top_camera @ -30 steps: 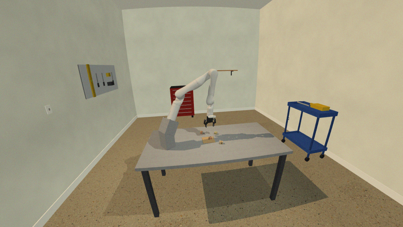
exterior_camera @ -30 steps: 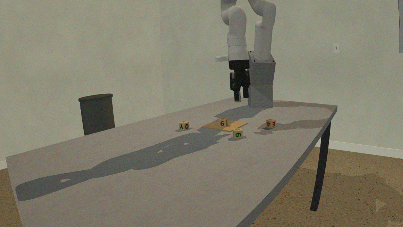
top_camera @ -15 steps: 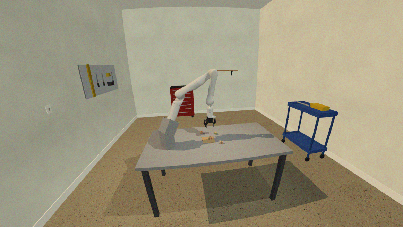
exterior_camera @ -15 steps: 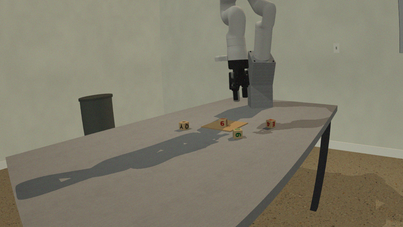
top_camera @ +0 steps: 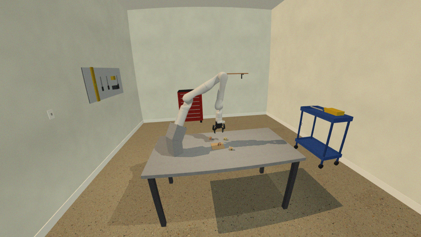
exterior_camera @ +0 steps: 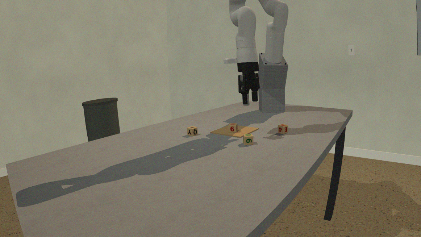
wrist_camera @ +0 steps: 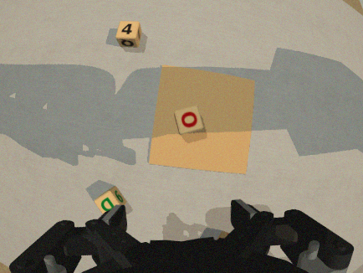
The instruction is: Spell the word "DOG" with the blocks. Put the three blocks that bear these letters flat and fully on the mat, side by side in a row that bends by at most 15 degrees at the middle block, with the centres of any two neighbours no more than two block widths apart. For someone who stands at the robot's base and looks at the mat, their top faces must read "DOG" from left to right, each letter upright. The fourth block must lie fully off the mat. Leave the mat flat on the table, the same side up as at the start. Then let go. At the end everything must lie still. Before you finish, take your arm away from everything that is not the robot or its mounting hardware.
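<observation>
Four blocks lie below my gripper (top_camera: 219, 131) (exterior_camera: 250, 100) (wrist_camera: 178, 208), which hangs above the table (top_camera: 259, 156) (exterior_camera: 176, 182) (wrist_camera: 301, 180) with its fingers spread wide and nothing between them. In my wrist view, the mat (top_camera: 214, 147) (exterior_camera: 250, 129) (wrist_camera: 222, 155) lies flat ahead of the gripper, bearing the O block (top_camera: 219, 144) (exterior_camera: 232, 128) (wrist_camera: 189, 120), red O up. Past the mat's far left corner, the black-marked block (top_camera: 230, 148) (exterior_camera: 192, 131) (wrist_camera: 128, 33) shows a 4. Nearer me, off the mat, the green D block (top_camera: 225, 138) (exterior_camera: 248, 139) (wrist_camera: 109, 202) is partly hidden by my left-hand finger in that view. The block with red E and 4 (top_camera: 210, 138) (exterior_camera: 282, 128) on its sides also sits off the mat; its top seems to carry a red mark, though I can't read it.

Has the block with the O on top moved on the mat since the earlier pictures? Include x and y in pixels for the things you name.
No, the O block (top_camera: 219, 144) (exterior_camera: 232, 128) (wrist_camera: 189, 120) sits at the same spot on the mat (top_camera: 216, 147) (exterior_camera: 242, 133) (wrist_camera: 201, 155), toward the same edge.
</observation>
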You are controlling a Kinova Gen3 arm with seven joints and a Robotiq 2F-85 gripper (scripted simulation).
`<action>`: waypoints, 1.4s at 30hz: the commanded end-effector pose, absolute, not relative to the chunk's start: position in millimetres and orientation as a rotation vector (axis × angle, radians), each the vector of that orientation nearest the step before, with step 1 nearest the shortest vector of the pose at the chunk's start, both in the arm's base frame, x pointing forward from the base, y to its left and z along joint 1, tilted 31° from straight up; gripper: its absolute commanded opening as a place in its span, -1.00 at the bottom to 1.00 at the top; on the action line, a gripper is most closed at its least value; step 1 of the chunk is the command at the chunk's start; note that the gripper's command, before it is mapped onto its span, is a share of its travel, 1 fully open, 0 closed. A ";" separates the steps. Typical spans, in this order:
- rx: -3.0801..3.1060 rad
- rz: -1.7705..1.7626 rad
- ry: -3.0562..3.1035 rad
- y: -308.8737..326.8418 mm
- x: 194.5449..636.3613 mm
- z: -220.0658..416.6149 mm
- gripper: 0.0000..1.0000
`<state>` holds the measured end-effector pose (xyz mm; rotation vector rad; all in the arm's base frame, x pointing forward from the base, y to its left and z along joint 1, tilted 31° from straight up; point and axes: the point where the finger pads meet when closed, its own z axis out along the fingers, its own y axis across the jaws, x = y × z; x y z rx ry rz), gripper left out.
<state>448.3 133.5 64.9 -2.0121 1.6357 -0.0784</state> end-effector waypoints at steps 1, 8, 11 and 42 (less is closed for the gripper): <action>-2.013 -0.089 1.633 130.1 448.8 64.2 1.00; -2.012 -0.093 1.634 127.5 447.6 63.1 1.00; -2.012 -0.096 1.635 125.0 446.5 62.1 1.00; -2.011 -0.112 1.639 114.6 441.8 57.9 1.00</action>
